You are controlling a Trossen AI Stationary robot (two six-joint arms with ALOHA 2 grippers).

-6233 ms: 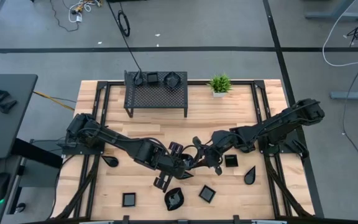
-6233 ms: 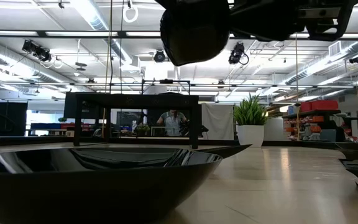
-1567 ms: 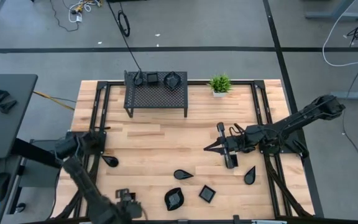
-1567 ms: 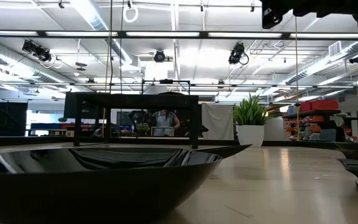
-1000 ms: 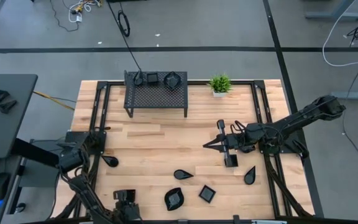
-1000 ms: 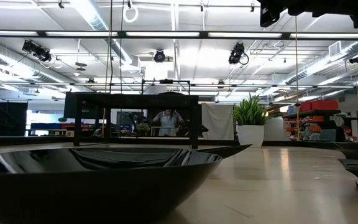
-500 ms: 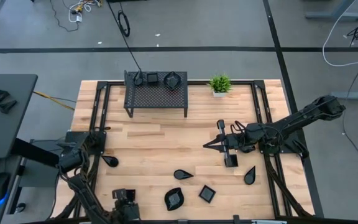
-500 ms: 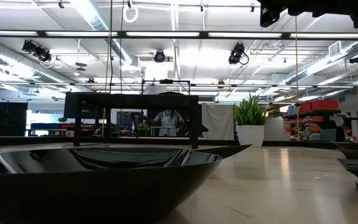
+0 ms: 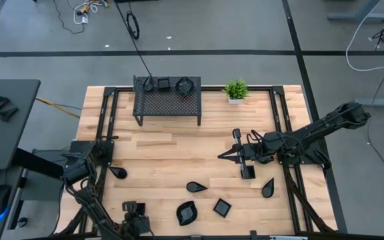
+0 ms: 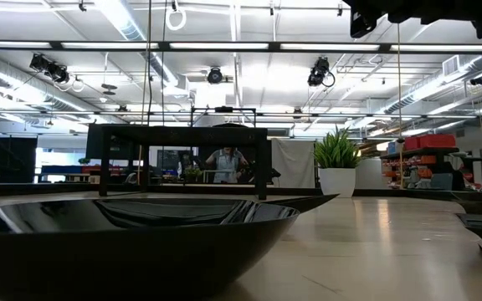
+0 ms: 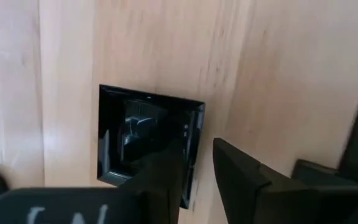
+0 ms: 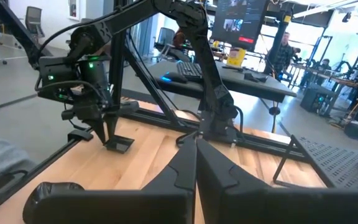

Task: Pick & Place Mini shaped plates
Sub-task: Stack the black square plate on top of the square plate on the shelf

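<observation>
Arms have barely shifted against half a second back; six seconds ago both were crowded over the table's middle. Now the left gripper [image 9: 136,215] stands at the table's [image 9: 172,157] near left edge over a square plate [image 11: 148,140]; the high view hides part of that plate under the wrist, while the left wrist view shows it flat on the wood, one finger [image 11: 166,177] across its rim, the other outside, jaws part open. The right gripper [image 9: 224,155] hangs mid-table with its jaws pressed together, holding nothing, as the right wrist view shows. Other mini shaped plates lie near the front: a teardrop plate [image 9: 195,187], a wavy plate [image 9: 187,213]; more sit on the rack [image 9: 167,99].
</observation>
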